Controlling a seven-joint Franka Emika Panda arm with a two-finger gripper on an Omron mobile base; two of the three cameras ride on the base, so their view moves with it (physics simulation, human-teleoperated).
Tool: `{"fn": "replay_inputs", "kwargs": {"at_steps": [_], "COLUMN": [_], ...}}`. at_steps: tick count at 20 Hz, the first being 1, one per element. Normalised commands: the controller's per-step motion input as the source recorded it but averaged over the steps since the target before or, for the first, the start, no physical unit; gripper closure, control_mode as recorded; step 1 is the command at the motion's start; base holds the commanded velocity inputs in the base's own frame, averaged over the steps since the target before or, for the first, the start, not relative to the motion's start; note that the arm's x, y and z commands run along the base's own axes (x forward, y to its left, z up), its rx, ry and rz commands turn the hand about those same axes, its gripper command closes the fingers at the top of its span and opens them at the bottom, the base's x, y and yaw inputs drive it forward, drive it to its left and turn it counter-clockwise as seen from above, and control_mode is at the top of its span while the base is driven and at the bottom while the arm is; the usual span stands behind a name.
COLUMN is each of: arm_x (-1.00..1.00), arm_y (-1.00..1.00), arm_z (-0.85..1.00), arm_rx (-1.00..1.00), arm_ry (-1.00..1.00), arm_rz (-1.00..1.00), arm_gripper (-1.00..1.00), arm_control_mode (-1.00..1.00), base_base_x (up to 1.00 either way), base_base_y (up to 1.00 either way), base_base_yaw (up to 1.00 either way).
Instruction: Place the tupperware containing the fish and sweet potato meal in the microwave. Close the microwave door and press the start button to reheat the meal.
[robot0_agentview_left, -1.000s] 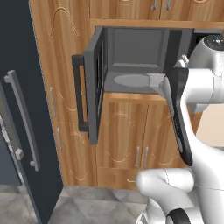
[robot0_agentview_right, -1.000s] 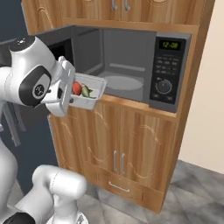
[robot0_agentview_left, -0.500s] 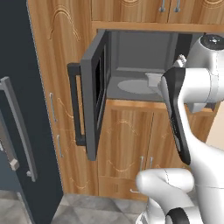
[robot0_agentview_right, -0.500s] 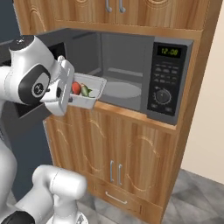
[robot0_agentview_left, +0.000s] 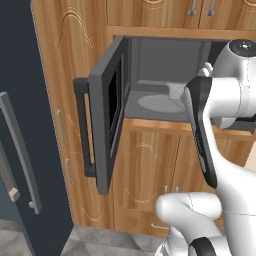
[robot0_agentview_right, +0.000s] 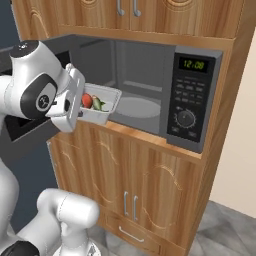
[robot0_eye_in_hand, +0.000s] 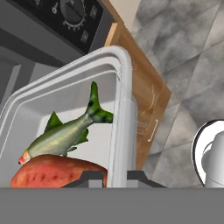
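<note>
Tupperware (robot0_agentview_left: 176, 92) glimpsed from the left base view as a pale sliver at the mouth of the microwave (robot0_agentview_left: 165, 75), just above the near edge of the round turntable (robot0_agentview_left: 157, 102), mostly hidden behind the white arm. Microwave door (robot0_agentview_left: 107, 112) swung fully open to the left of the cavity, its dark bar handle (robot0_agentview_left: 82, 127) facing outward.

From the right base view: tupperware (robot0_agentview_right: 100, 103) held level at the left front lip of the microwave (robot0_agentview_right: 150, 95), still outside the opening, not yet set down. Gripper (robot0_agentview_right: 80, 102) clamped on the box's near wall. Red and green food visible inside the clear-white, shallow box. Turntable (robot0_agentview_right: 137, 107) just beyond it, in the cavity. Control panel (robot0_agentview_right: 187, 102) to the right of the cavity, with lit clock, buttons and dial.

From the hand view: tupperware (robot0_eye_in_hand: 65, 113) seen close, rounded white rim, smooth pale walls. Fish (robot0_eye_in_hand: 65, 131) green-grey with a dark forked tail, lying beside the sweet potato (robot0_eye_in_hand: 57, 175), reddish-orange, nearest the fingertips (robot0_eye_in_hand: 92, 178). Dark tips astride the box's rim, closed on it.

Step judged in hand: carrying the meal into the cavity. Next move likely calls for pushing inward over the turntable, lowering, then releasing; door and start button yet to do.
</note>
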Motion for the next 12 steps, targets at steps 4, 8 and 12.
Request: {"fn": "replay_inputs", "kwargs": {"at_steps": [4,8,12], "arm_x": [0.00,0.00,0.06], "arm_y": [0.00,-0.01,0.00], "arm_z": [-0.02,-0.07,-0.24], "arm_rx": [0.00,0.00,0.00], "arm_ry": [0.00,0.00,0.00], "arm_rz": [0.01,0.05,0.00], "arm_gripper": [1.00,1.00,1.00], "arm_control_mode": [-1.00,-1.00,-1.00], "base_base_x": [0.04,0.00,0.00], "base_base_y": [-0.07,0.00,0.00], "base_base_yaw": [0.06,0.00,0.00]}}
